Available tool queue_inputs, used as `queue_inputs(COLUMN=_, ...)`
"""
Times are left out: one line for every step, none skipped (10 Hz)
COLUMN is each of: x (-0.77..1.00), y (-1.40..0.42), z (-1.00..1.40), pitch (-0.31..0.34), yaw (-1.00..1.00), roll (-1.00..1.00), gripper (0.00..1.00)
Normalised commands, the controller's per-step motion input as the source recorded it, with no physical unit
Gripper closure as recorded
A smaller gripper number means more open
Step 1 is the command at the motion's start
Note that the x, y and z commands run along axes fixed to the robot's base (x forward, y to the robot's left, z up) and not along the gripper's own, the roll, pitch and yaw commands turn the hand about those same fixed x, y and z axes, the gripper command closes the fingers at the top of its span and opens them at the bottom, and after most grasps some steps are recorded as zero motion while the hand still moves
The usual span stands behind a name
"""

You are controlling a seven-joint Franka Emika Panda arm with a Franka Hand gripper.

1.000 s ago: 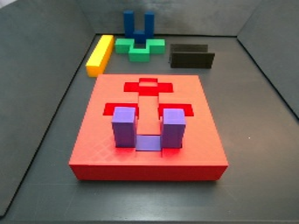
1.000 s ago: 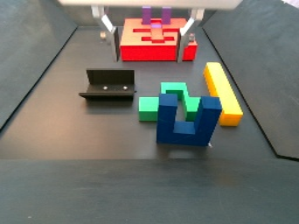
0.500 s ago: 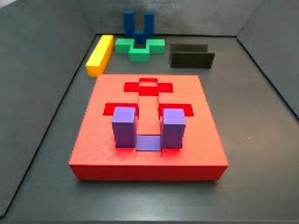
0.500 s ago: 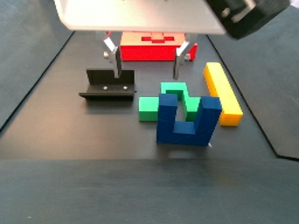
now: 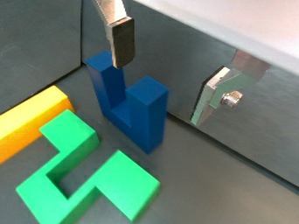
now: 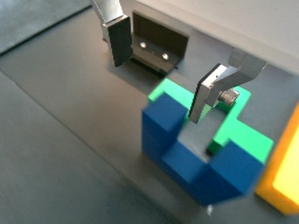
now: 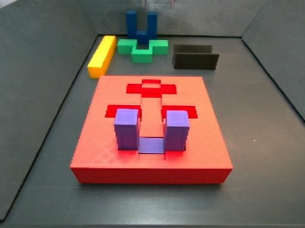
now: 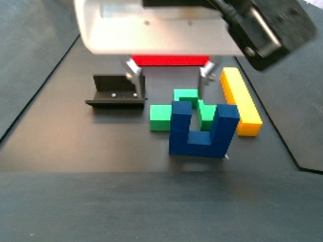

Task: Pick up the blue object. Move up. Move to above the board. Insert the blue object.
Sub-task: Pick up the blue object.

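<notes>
The blue object point(image 8: 202, 129), a dark blue U-shaped block, stands upright on the dark floor; it also shows in a side view point(image 7: 141, 24) and in both wrist views point(image 5: 128, 101) point(image 6: 193, 150). My gripper point(image 8: 172, 83) is open and empty. It hangs just above and a little behind the blue object, toward the board. One finger point(image 5: 121, 40) is over a prong, and the other finger point(image 5: 215, 93) is off to the side. The red board point(image 7: 149, 129) holds a purple U-shaped block point(image 7: 149, 130) in a recess. In a side view only a strip of the board point(image 8: 171, 60) shows under the gripper.
A green block point(image 8: 168, 112) lies against the blue object. A long yellow block point(image 8: 240, 97) lies beside both. The dark fixture point(image 8: 116, 93) stands on the other side of the green block, close to one finger point(image 6: 117, 40). Dark walls enclose the floor.
My gripper has come down toward the blue object, with its open fingers now just over the green and blue blocks. No piece has moved.
</notes>
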Motion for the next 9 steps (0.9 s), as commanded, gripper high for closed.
queue_inputs(x=-0.13, y=0.19, z=-0.21, pitch=0.0, yaw=-0.04, roll=0.04, gripper=0.0)
queue_inputs(x=0.0, y=0.19, z=-0.16, pitch=0.0, yaw=0.0, roll=0.03, gripper=0.0)
queue_inputs(x=0.06, y=0.11, z=-0.11, pitch=0.0, yaw=0.0, roll=0.01, gripper=0.0)
queue_inputs(x=0.07, y=0.09, z=-0.14, pitch=0.0, yaw=0.0, roll=0.02, gripper=0.0)
queue_inputs(x=0.01, y=0.0, z=-0.33, pitch=0.0, yaw=0.0, roll=0.11, gripper=0.0)
queue_inputs(x=0.0, y=0.0, z=-0.4, pitch=0.0, yaw=0.0, roll=0.12, gripper=0.0)
queue_inputs(x=0.0, y=0.0, z=-0.41, pitch=0.0, yaw=0.0, roll=0.12, gripper=0.0)
queue_inputs(x=0.0, y=0.0, z=-0.36, pitch=0.0, yaw=0.0, roll=0.12, gripper=0.0)
queue_inputs(x=0.0, y=0.0, z=-0.33, pitch=0.0, yaw=0.0, roll=0.12, gripper=0.0)
